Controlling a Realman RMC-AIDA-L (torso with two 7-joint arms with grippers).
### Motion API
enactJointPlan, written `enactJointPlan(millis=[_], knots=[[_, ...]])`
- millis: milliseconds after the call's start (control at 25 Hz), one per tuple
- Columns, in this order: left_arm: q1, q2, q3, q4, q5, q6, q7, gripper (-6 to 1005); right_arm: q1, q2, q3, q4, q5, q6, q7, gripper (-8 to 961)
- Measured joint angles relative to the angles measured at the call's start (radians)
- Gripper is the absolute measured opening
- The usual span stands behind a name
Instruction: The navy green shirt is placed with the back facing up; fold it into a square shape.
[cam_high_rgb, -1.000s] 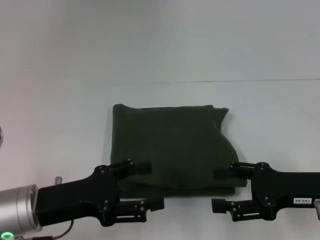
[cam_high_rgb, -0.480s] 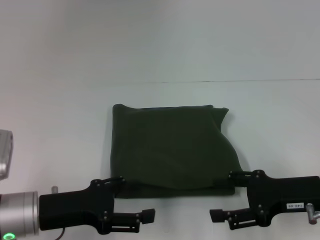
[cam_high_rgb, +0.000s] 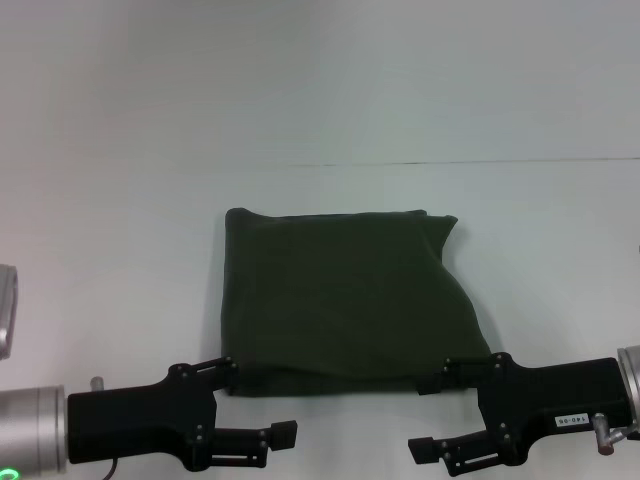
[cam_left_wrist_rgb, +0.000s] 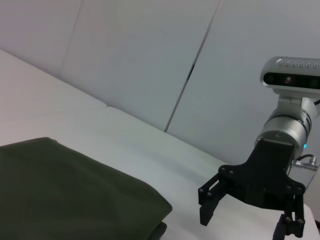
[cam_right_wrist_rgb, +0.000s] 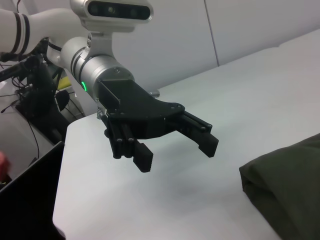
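The navy green shirt (cam_high_rgb: 340, 295) lies folded into a rough square in the middle of the white table (cam_high_rgb: 120, 250), with a slanted fold on its right side. My left gripper (cam_high_rgb: 262, 402) is open and empty, just in front of the shirt's near left corner. My right gripper (cam_high_rgb: 428, 415) is open and empty, just in front of the near right corner. Neither touches the cloth. The left wrist view shows the shirt's corner (cam_left_wrist_rgb: 65, 195) and the right gripper (cam_left_wrist_rgb: 247, 222). The right wrist view shows the shirt's corner (cam_right_wrist_rgb: 290, 185) and the open left gripper (cam_right_wrist_rgb: 177, 155).
A seam line (cam_high_rgb: 450, 162) crosses the table behind the shirt. In the right wrist view the table's edge (cam_right_wrist_rgb: 60, 165) drops off beside the left arm, with cables and dark equipment (cam_right_wrist_rgb: 30, 100) beyond it.
Both grippers have come down by the shirt's near edge, open and empty. The shirt's near edge now lies uncovered and flat.
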Motion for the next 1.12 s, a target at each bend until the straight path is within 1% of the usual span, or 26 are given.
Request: enactJointPlan(millis=[1120], knots=[[-0.004,0.002,-0.007,0.0,0.0,0.018,-0.001,937,0.002,0.0,-0.001,0.003,0.002,-0.005,0.007,880]])
